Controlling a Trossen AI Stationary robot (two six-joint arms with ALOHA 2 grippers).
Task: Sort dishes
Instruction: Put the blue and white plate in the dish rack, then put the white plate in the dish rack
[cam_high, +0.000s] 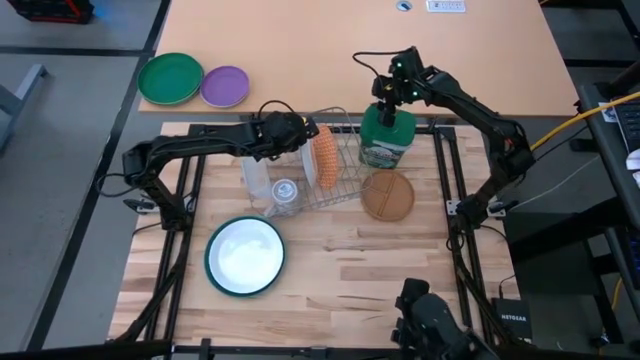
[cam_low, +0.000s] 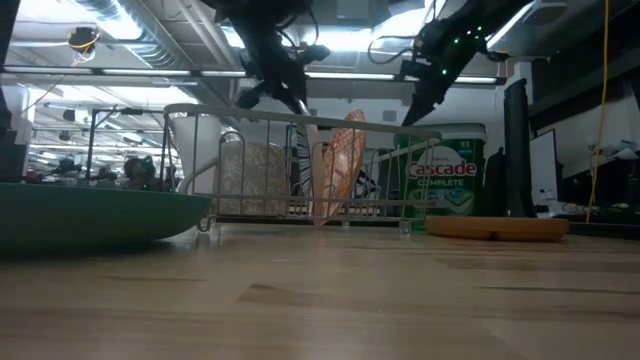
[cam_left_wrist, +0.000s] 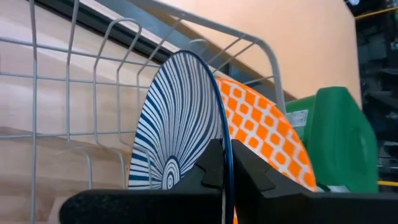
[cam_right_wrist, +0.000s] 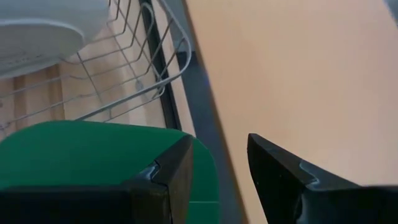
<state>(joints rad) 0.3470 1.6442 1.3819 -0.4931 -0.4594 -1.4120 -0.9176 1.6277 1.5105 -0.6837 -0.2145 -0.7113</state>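
1. My left gripper is clenched on the rim of the navy-and-white striped plate, which stands on edge in the wire dish rack.
2. Just right of it in the rack, the orange speckled plate also stands on edge, close against the striped one.
3. My right gripper hangs with its fingers apart above the green detergent canister, grasping nothing.
4. The canister sits just beside the rack's right end; the brown plate lies flat in front of it.
5. A teal plate with a white inside lies flat near the table's front.
6. A clear jar stands at the rack's left.
7. Green plate and purple plate rest side by side, on the tan table behind.
8. The work surface is a pale wooden tabletop; beyond is a lit workshop.
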